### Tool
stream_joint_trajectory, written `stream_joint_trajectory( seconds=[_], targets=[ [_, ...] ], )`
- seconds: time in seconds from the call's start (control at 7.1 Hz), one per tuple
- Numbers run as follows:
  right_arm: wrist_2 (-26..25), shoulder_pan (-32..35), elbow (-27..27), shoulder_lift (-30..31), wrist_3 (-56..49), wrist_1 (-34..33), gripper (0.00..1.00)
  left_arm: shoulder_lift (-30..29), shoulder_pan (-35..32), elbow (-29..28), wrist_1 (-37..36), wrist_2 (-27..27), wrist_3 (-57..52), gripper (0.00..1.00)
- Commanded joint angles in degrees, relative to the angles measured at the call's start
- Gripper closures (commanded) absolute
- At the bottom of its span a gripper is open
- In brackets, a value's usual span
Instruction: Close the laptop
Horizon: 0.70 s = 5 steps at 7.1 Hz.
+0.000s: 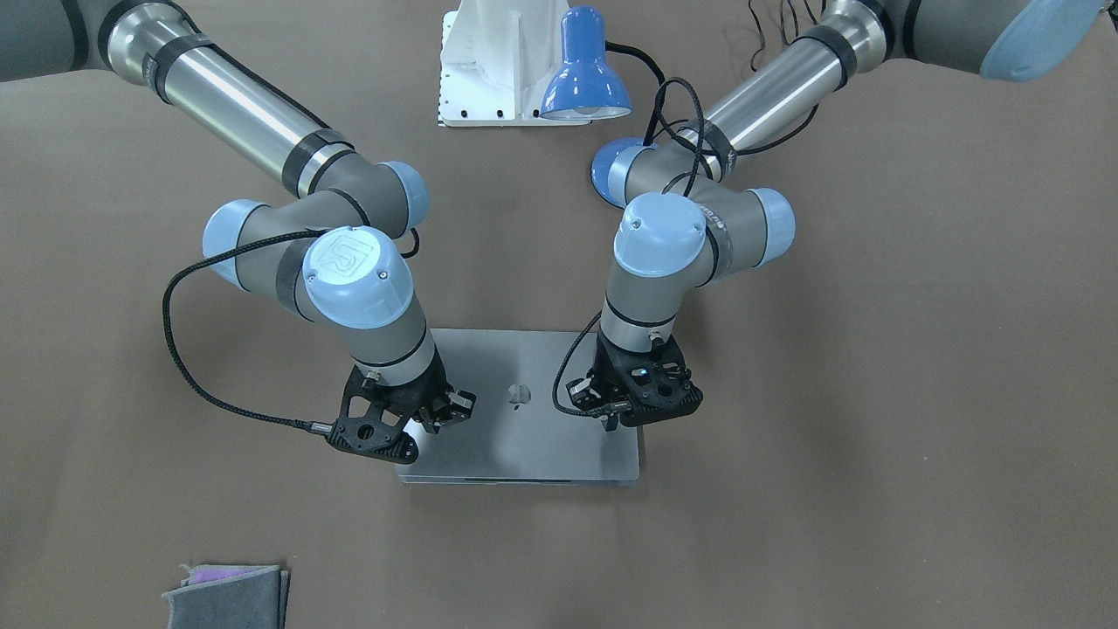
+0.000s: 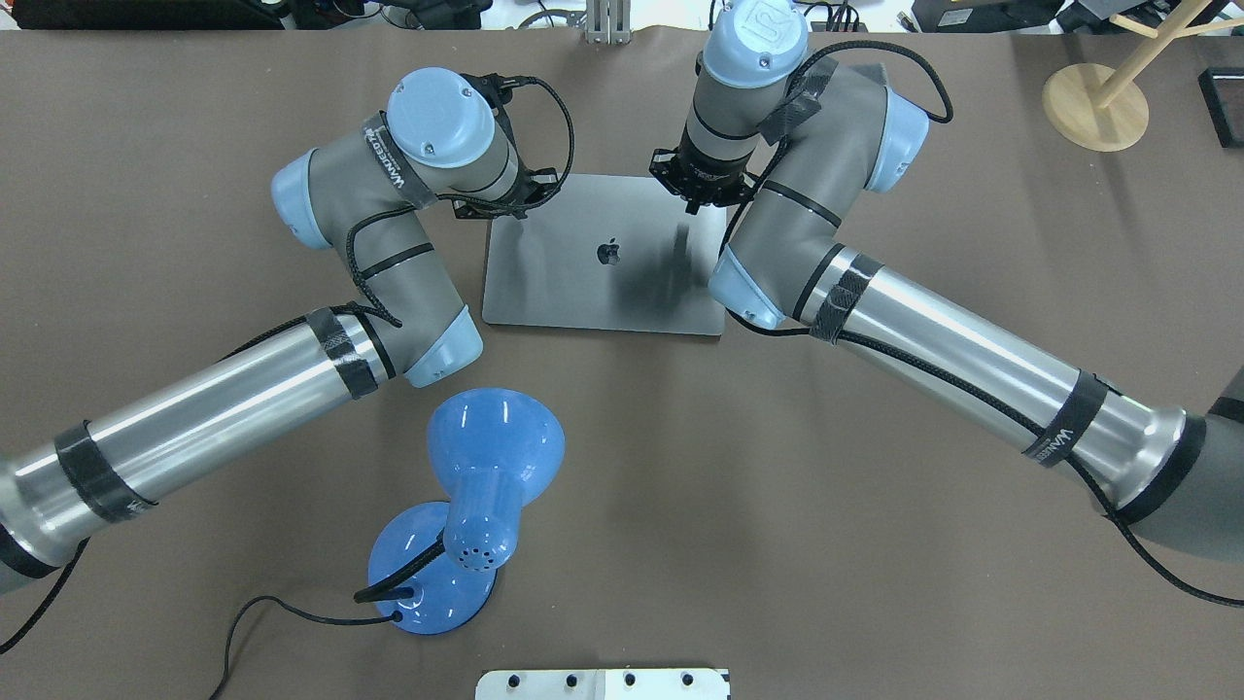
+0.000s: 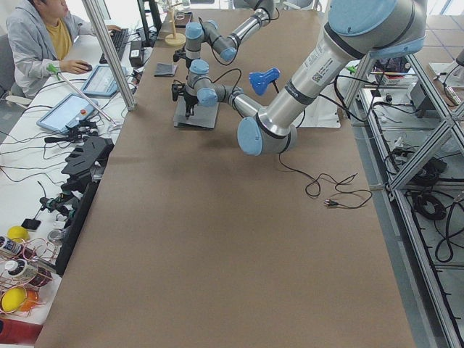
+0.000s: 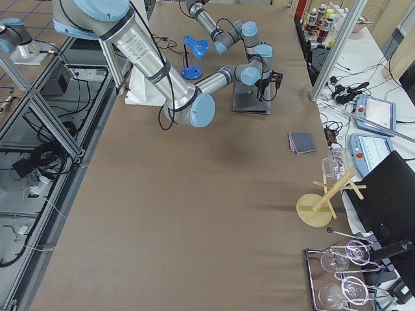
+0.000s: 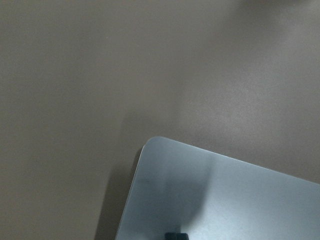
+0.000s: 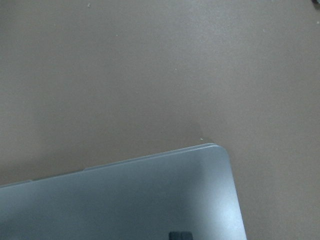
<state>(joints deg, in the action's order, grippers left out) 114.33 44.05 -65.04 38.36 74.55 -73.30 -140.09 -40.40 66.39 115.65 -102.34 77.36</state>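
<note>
The space-grey laptop [image 1: 524, 441] lies flat on the brown table with its lid down and the dark apple logo [image 2: 609, 253] facing up. It also shows in the left wrist view [image 5: 225, 200] and the right wrist view [image 6: 125, 200]. My left gripper [image 1: 611, 424] stands over the lid near one far corner, and only one dark fingertip [image 5: 176, 235] shows at the frame's bottom, so it looks shut and empty. My right gripper [image 1: 434, 421] stands over the other far corner, also with one dark fingertip [image 6: 180, 235] showing, shut and empty.
A blue desk lamp [image 2: 486, 467] with a black cord stands on the robot's side of the laptop, by the left arm. A grey folded cloth [image 1: 227, 594] lies at the operators' edge. A wooden stand [image 2: 1093, 107] is at the far right.
</note>
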Motion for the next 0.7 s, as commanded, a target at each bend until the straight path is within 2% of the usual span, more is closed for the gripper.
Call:
stream_joint_trajectory(
  seconds=[0.0,0.14,0.28,0.56],
  targets=[
    [9.08,3.73,-5.41,1.88,0.07,-0.6,1.0,1.12,-1.69,5.81,-0.94,-1.18,-0.45,1.0],
    [13.94,8.11,-13.11,7.38,-0.46,-1.31,1.0,5.14,-4.05,12.12,-3.56,-8.68,-0.89,1.0],
    [14.59,11.55,-23.37,15.53,-3.33,-2.36,1.0,12.4,-8.34,22.11,-6.37,-15.36,-4.2,1.0],
    [19.07,20.42,-38.34,26.2,-21.79,-15.83,1.0,26.12,-11.97,41.45,-19.69,-17.1,-19.27,1.0]
  ],
)
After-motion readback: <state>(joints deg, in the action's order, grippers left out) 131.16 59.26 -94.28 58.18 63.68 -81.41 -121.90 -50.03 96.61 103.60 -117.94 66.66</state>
